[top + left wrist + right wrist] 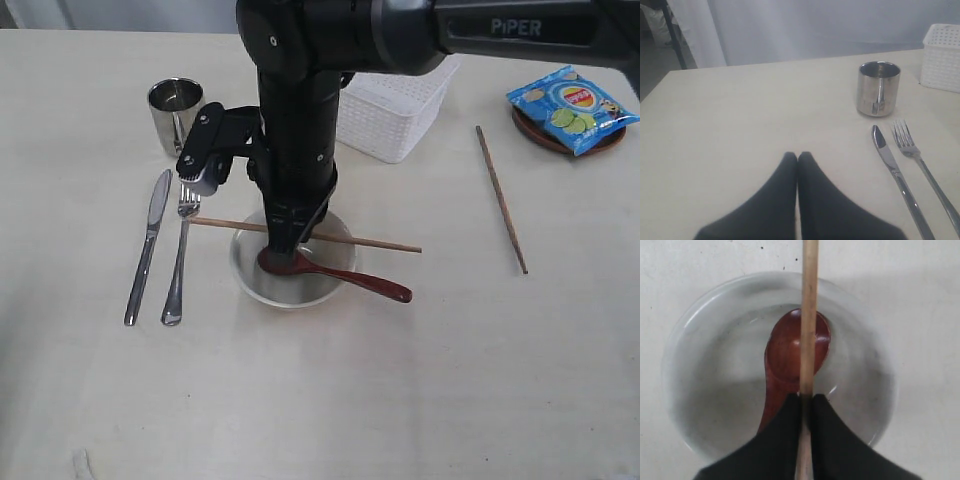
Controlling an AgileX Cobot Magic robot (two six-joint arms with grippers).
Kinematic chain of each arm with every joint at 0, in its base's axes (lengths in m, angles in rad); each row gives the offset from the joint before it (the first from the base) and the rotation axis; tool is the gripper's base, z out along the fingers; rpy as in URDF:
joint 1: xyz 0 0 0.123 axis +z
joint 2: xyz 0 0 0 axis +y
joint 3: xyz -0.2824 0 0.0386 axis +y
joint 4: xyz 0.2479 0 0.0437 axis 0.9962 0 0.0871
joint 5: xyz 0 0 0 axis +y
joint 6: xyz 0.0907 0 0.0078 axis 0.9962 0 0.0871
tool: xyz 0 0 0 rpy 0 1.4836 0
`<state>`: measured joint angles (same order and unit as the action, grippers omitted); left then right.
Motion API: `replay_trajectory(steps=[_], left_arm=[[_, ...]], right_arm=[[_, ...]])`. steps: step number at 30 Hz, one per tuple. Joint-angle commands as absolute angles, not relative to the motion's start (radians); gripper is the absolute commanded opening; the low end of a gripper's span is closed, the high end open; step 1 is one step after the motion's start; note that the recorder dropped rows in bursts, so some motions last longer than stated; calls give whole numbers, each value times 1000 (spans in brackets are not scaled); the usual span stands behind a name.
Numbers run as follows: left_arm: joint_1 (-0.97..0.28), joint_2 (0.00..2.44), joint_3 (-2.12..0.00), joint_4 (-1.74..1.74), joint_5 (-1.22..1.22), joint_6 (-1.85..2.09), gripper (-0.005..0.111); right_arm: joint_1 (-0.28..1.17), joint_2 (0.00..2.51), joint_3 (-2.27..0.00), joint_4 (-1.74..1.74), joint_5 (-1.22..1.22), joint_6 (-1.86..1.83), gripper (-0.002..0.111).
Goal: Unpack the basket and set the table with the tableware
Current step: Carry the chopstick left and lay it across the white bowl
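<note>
My right gripper [283, 245] [806, 396] hangs over the off-white bowl [248, 278] [710, 370], shut on a wooden chopstick [380, 243] [809, 315] that is held level above the bowl's rim. The reddish-brown spoon [365, 283] [782, 347] rests in the bowl with its handle over the edge. A second chopstick [500, 198] lies on the table to the right. Left of the bowl lie the knife [150, 240] [892, 170] and fork [179, 265] [920, 160], with the steel mug [175, 108] [879, 89] behind them. My left gripper [797, 155] is shut and empty, well above bare table.
The white basket [400, 110] [942, 57] stands at the back, partly behind the right arm. A blue chip bag [572, 105] lies on the brown plate [540, 135] at the back right. The left gripper does not show in the exterior view.
</note>
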<state>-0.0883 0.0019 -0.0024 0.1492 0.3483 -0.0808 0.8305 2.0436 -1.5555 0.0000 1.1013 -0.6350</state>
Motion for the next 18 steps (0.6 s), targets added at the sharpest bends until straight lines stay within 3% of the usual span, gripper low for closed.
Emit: replay_trajectory(steps=[1, 18], left_arm=[[-93, 0, 0, 146, 348, -83, 0], [-93, 0, 0, 146, 348, -83, 0]], right_arm=[[828, 2026, -1556, 25, 1118, -633, 0], [828, 2054, -1556, 44, 1132, -631, 0]])
